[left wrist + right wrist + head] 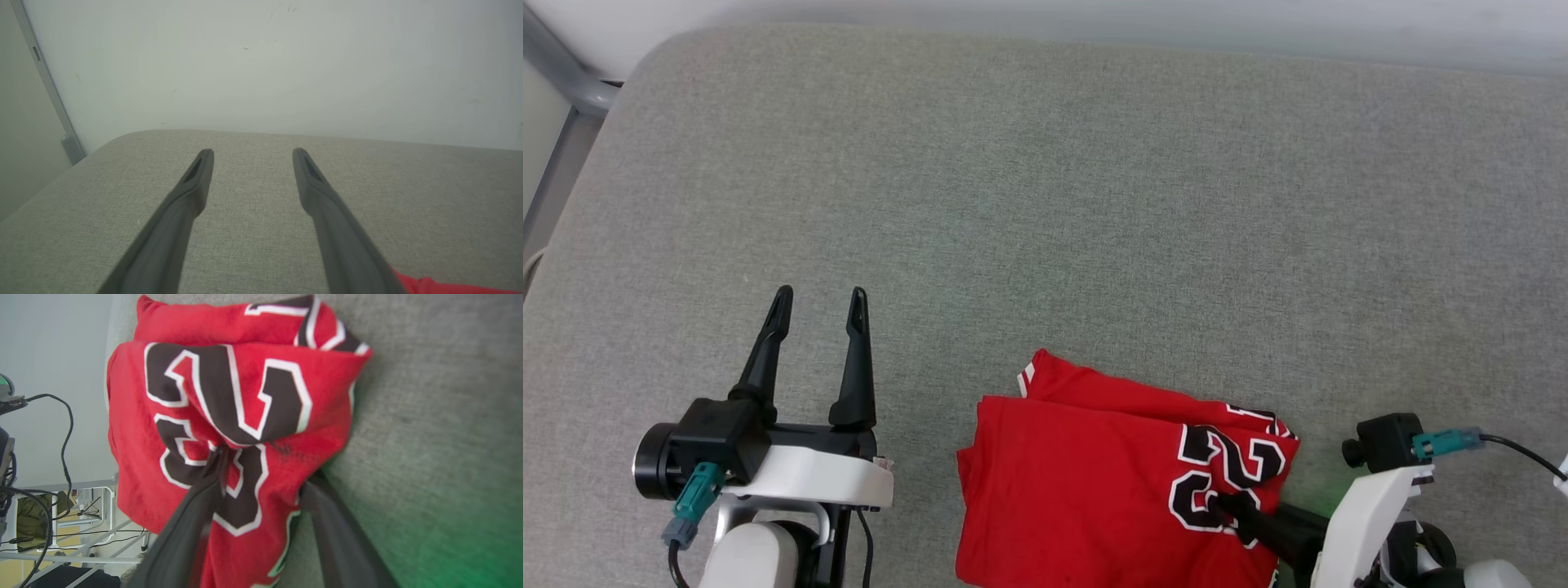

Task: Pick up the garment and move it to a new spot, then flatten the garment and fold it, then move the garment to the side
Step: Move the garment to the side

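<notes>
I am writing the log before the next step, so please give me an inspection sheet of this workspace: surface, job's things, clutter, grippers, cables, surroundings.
Surface: grey fabric pad, flat, with a rounded far left corner.
Job's things: red jersey, folded, black number facing up, lying at the near right of the pad.
Clutter: nothing seen.
Grippers: left gripper open, holding nothing, over bare pad; right gripper straddles the jersey's edge, one finger on top, one beneath; whether it grips cannot be told.
Cables: black cable at the right wrist; teal plug with a cable at the left wrist.
Surroundings: pale wall behind the pad; grey metal post at far left.
</notes>
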